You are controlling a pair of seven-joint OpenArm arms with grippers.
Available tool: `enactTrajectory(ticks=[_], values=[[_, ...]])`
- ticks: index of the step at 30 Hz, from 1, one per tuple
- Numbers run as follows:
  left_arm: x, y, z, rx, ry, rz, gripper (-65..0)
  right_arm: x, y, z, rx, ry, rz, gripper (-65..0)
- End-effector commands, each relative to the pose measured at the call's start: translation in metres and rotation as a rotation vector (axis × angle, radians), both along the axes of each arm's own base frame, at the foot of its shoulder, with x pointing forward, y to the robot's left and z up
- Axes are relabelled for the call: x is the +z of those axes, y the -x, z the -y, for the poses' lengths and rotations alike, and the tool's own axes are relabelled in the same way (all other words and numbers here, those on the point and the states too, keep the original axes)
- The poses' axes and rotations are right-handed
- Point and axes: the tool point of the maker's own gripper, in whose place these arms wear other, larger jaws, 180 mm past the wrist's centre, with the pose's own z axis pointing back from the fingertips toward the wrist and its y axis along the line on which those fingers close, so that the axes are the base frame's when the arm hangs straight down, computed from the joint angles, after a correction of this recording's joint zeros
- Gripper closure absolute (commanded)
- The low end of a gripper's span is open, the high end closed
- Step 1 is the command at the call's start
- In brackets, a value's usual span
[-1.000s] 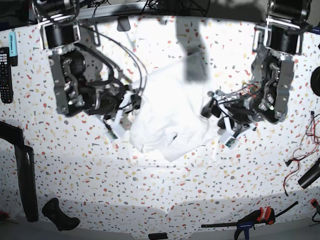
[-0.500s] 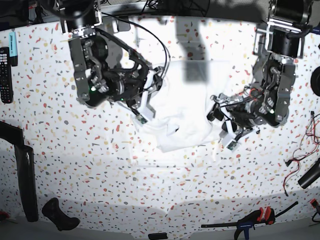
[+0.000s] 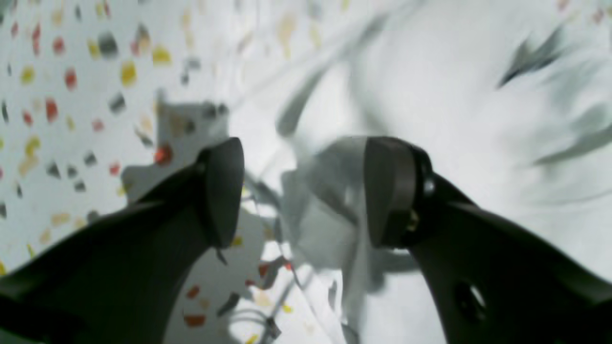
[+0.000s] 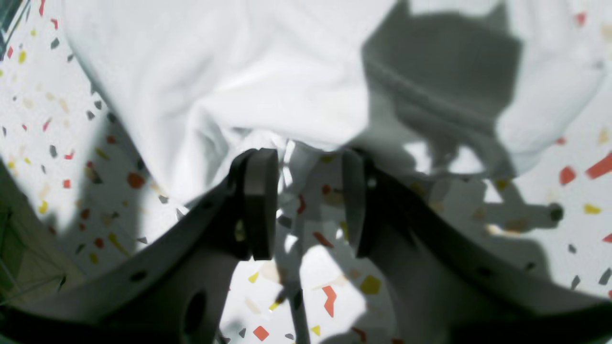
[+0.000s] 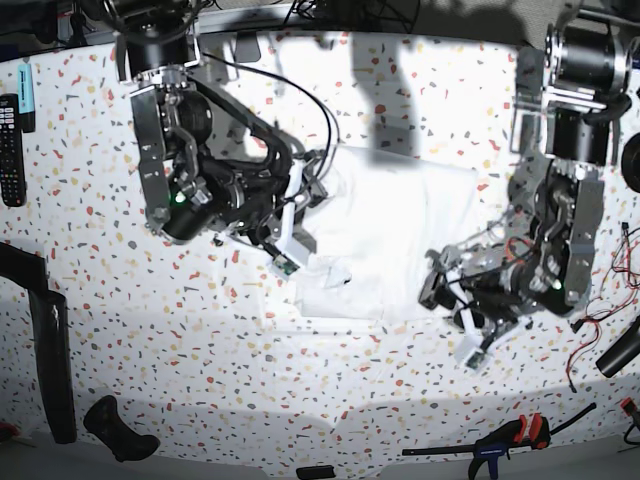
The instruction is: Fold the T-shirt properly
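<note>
The white T-shirt (image 5: 395, 225) lies as a wrinkled, roughly rectangular bundle in the middle of the speckled table (image 5: 300, 380). My right gripper (image 5: 298, 228), on the base view's left, sits at the shirt's left edge. In the right wrist view it (image 4: 308, 203) is open; speckled table shows through the gap, and the T-shirt (image 4: 239, 71) lies just beyond the fingertips. My left gripper (image 5: 455, 318) hangs off the shirt's front right corner. Its wrist view is blurred: the left gripper (image 3: 306, 196) stands part open over the T-shirt's (image 3: 454, 71) edge, holding nothing.
A black remote (image 5: 10, 150) and a blue-and-white item (image 5: 26, 90) lie at the far left. A black bar (image 5: 50, 360) and a black handle (image 5: 120, 430) sit front left. A clamp (image 5: 510, 440) and loose cables (image 5: 600, 310) are at the front right.
The right arm swung toward the right onto the shirt's left edge. The shirt went from a crumpled diamond to a flatter rectangle. The left arm drew back toward the front.
</note>
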Motion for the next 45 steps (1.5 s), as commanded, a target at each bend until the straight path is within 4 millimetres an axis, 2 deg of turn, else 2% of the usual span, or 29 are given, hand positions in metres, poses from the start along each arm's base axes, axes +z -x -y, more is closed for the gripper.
enactTrajectory(ticks=[1, 8, 12, 15, 20, 23, 28, 34, 39, 43, 45], values=[[0.026, -0.015, 0.001, -0.002, 0.028, 0.06, -38.2, 0.014, -0.009, -0.002, 0.001, -0.018, 0.047, -22.5], [0.021, -0.007, 0.003, -0.021, 0.022, -0.001, -38.2, 0.018, -0.026, 0.027, -0.099, 0.005, 0.08, -22.5], [0.029, -0.004, 0.017, -0.052, 0.117, -0.007, -38.2, 0.046, -0.056, 0.045, -0.19, -0.069, 0.198, -22.5], [0.036, 0.002, 0.029, -0.072, 0.203, -0.033, -38.2, 0.06, -0.069, 0.052, -0.211, -0.066, 0.233, -22.5], [0.064, 0.05, 0.075, -0.341, 0.49, -0.151, -38.2, 0.073, -0.09, 0.079, -0.269, 0.038, 0.299, -22.5], [0.08, 0.061, 0.086, -0.375, 0.634, -0.171, -38.2, 0.083, -0.099, 0.105, -0.33, 0.058, 0.328, -22.5], [0.066, 0.063, 0.09, -0.343, 0.626, -0.172, -38.2, 0.082, -0.089, 0.163, -0.388, 0.141, 0.298, -22.5], [0.056, 0.038, 0.11, -0.211, 0.617, 0.021, -38.2, 0.078, -0.073, 0.214, -0.414, 0.261, 0.27, -22.5], [0.036, 0.036, 0.124, -0.177, 0.527, 0.112, -38.2, 0.079, -0.067, 0.234, -0.426, 0.314, 0.259, -22.5], [0.025, 0.048, 0.132, -0.159, 0.557, 0.103, -38.2, 0.08, -0.067, 0.236, -0.427, 0.318, 0.26, -22.5], [0.027, 0.043, 0.127, -0.128, 0.552, 0.202, -38.2, 0.08, -0.067, 0.236, -0.427, 0.318, 0.26, -22.5]])
